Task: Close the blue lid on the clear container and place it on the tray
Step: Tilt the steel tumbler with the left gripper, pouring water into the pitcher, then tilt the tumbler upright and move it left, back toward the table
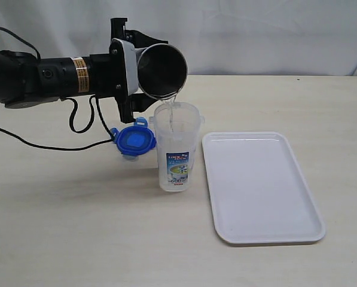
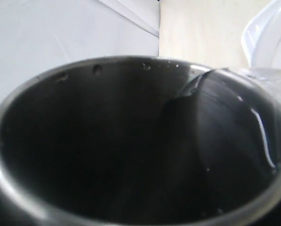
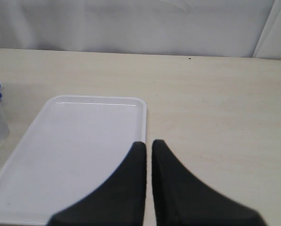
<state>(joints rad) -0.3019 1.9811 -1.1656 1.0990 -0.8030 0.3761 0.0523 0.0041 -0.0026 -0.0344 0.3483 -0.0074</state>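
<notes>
The clear container (image 1: 177,148) stands upright and uncovered in the middle of the table, its printed label facing the camera. The blue lid (image 1: 134,141) lies on the table just to its left, close to its side. My left gripper (image 1: 130,69) is shut on a grey steel tumbler (image 1: 161,70), which is tipped over the container's mouth; a thin stream of water runs down into it. In the left wrist view the tumbler's dark inside (image 2: 107,155) fills the frame. The white tray (image 1: 259,185) lies to the right of the container. My right gripper (image 3: 148,143) is shut and holds nothing, above the tray's (image 3: 74,141) edge.
The left arm and its black cable (image 1: 76,122) stretch over the table's left side. A pale wall or curtain (image 1: 256,36) runs behind the table's far edge. Bare table surface (image 1: 106,239) shows in front of the container and the tray.
</notes>
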